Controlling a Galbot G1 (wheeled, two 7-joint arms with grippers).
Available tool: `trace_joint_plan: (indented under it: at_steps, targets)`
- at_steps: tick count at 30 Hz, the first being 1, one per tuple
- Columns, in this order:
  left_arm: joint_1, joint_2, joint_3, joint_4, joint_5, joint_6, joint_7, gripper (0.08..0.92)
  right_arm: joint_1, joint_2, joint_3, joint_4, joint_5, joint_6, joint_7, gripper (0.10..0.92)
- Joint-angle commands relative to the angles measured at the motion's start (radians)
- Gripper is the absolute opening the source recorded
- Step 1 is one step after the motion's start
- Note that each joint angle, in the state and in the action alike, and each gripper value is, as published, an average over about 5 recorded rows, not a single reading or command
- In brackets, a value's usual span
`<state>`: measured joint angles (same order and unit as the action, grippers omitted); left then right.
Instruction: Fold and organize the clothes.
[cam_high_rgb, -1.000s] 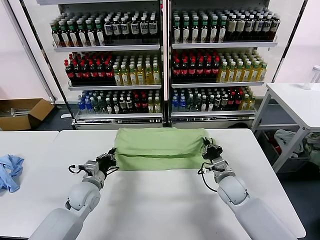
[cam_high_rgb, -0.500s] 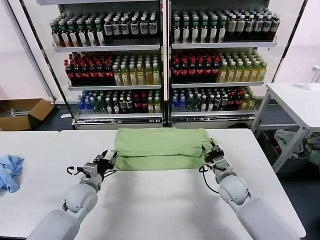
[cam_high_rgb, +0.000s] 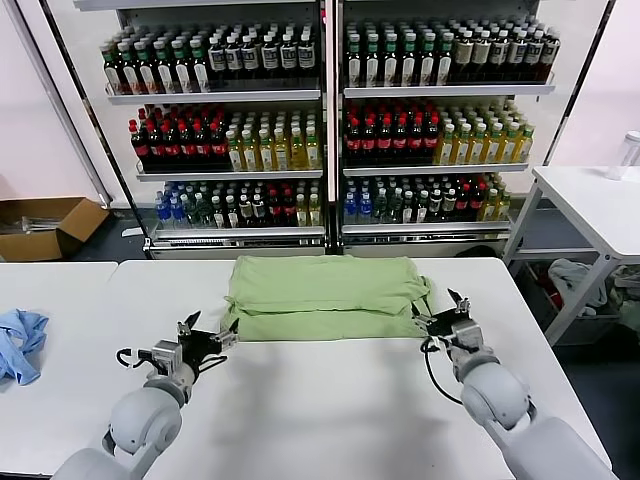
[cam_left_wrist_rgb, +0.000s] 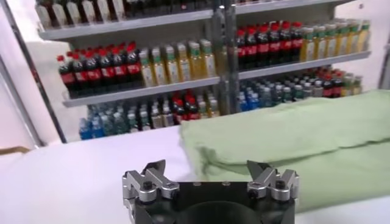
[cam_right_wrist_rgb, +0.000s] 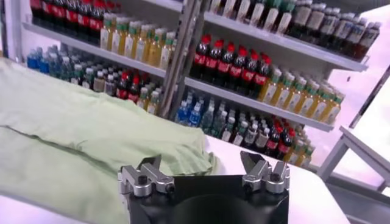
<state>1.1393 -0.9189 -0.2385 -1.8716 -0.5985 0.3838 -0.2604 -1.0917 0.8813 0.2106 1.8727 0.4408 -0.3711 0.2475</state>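
Note:
The light green polo shirt (cam_high_rgb: 325, 297) lies folded into a flat band at the far middle of the white table (cam_high_rgb: 330, 400); its collar, buttons and graphic are hidden. My left gripper (cam_high_rgb: 203, 335) is open and empty, above the table just off the shirt's left end. My right gripper (cam_high_rgb: 446, 317) is open and empty, just off the shirt's right end. The shirt shows beyond the left gripper (cam_left_wrist_rgb: 210, 170) in the left wrist view (cam_left_wrist_rgb: 304, 140), and beyond the right gripper (cam_right_wrist_rgb: 201, 164) in the right wrist view (cam_right_wrist_rgb: 91, 134).
A light blue cloth (cam_high_rgb: 18, 342) lies at the left edge of the adjoining table. Bottle shelves (cam_high_rgb: 320, 130) stand behind the table. A cardboard box (cam_high_rgb: 45, 225) sits on the floor at left. A second white table (cam_high_rgb: 600, 210) stands at right.
Both grippers have let go of the shirt's ends and drawn back toward me and outward, jaws now open. The shirt lies flatter and lower on the table.

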Motion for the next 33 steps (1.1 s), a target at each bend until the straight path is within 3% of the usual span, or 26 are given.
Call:
trace_joint_plan:
  at_steps: [1, 14, 23, 29, 33]
  targets:
    - [0.102, -0.017, -0.018, -0.091, -0.043, 0.029, 0.01, 0.822, -0.152, -0.032, 0.084, 0.075, 0.027, 0.094, -0.014, 0.823]
    - [-0.002, -0.04, -0.033, 0.049, -0.101, 0.049, 0.025, 0.823, -0.098, 0.009, 0.036, -0.014, 0.124, 0.091, -0.012, 0.82]
    - [-0.048, -0.06, -0.018, 0.122, -0.111, 0.048, 0.032, 0.823, -0.053, 0.046, 0.005, -0.069, 0.176, 0.083, -0.018, 0.741]
    - [-0.06, -0.067, -0.008, 0.149, -0.111, 0.047, 0.034, 0.817, -0.022, 0.073, -0.02, -0.097, 0.165, 0.085, -0.028, 0.597]
    - [-0.064, -0.072, -0.008, 0.175, -0.111, 0.045, 0.041, 0.758, -0.01, 0.079, -0.032, -0.112, 0.161, 0.085, -0.03, 0.484]
